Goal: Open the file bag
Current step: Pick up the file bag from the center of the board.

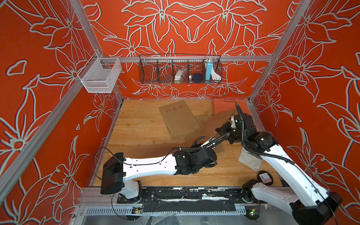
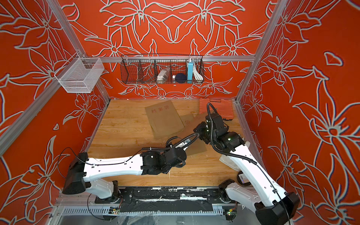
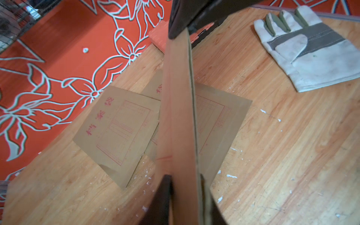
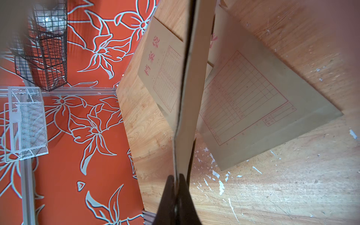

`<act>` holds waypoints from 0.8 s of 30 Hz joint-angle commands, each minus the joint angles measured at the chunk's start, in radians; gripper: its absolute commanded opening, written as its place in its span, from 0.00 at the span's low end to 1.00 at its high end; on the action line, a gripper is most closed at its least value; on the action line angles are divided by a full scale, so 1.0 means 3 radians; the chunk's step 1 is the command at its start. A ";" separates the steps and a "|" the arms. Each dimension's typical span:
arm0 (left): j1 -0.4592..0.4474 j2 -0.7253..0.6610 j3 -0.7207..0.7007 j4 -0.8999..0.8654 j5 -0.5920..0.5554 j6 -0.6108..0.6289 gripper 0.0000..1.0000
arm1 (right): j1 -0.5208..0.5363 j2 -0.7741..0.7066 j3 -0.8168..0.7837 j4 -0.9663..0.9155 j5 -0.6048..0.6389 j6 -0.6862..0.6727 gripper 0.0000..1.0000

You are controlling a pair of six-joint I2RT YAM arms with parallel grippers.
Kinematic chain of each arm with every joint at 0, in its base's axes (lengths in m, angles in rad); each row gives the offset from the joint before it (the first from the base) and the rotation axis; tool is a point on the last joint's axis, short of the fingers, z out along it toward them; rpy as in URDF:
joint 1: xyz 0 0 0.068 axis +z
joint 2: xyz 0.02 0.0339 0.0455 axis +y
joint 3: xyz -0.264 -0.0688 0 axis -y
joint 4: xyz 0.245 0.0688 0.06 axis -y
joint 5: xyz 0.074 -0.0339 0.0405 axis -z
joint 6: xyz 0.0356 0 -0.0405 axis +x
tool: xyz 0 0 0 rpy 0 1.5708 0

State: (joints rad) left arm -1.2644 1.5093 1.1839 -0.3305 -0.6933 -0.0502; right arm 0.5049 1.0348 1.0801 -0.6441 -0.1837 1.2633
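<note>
A brown paper file bag point(image 1: 216, 122) hangs edge-on above the table, held between my two arms at the right of the wooden table point(image 1: 136, 132). In the left wrist view its folded edge point(image 3: 179, 116) runs up the middle, and my left gripper point(image 3: 185, 182) is closing on it with a dark finger on each face. My right gripper point(image 4: 177, 180) is shut on a thin edge of the same file bag point(image 4: 191, 97). Below it, two more file bags lie flat: one with red characters point(image 1: 179, 118), the other point(image 4: 249, 109) partly under it.
A grey-white work glove point(image 3: 307, 50) lies on the table by the right arm. An orange case point(image 1: 224, 105) sits at the back right corner and a black round tin point(image 1: 265, 177) at the front right. A black wire basket point(image 1: 180, 71) and a white mesh basket point(image 1: 100, 75) hang on the frame.
</note>
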 commanded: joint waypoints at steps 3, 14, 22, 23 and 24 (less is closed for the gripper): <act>0.0006 -0.0123 0.0062 -0.0180 0.0040 -0.0233 0.01 | 0.0012 -0.0102 0.0064 -0.0001 0.0091 -0.0024 0.00; 0.0535 -0.0816 -0.0252 -0.0358 0.0863 -0.0850 0.00 | -0.0002 -0.0914 0.0108 0.0281 0.0808 -0.1130 0.98; 0.0856 -0.1225 -0.0057 -0.0619 0.1330 -0.0657 0.00 | -0.0006 -0.1675 -0.0486 0.0343 0.1638 -0.1864 0.98; 0.0917 -0.1254 -0.0011 -0.0676 0.1413 -0.0667 0.00 | -0.0006 -0.1665 -0.0479 0.0281 0.1640 -0.1941 0.98; 0.1003 -0.1289 0.0023 -0.0719 0.1552 -0.0683 0.00 | -0.0008 -0.1628 -0.0469 0.0226 0.1617 -0.2029 0.98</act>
State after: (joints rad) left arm -1.0039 1.1503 1.1450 -0.5076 -0.3248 -0.2611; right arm 0.5018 0.5186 0.9585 -0.5457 0.2142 0.7742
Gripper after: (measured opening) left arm 0.048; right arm 0.983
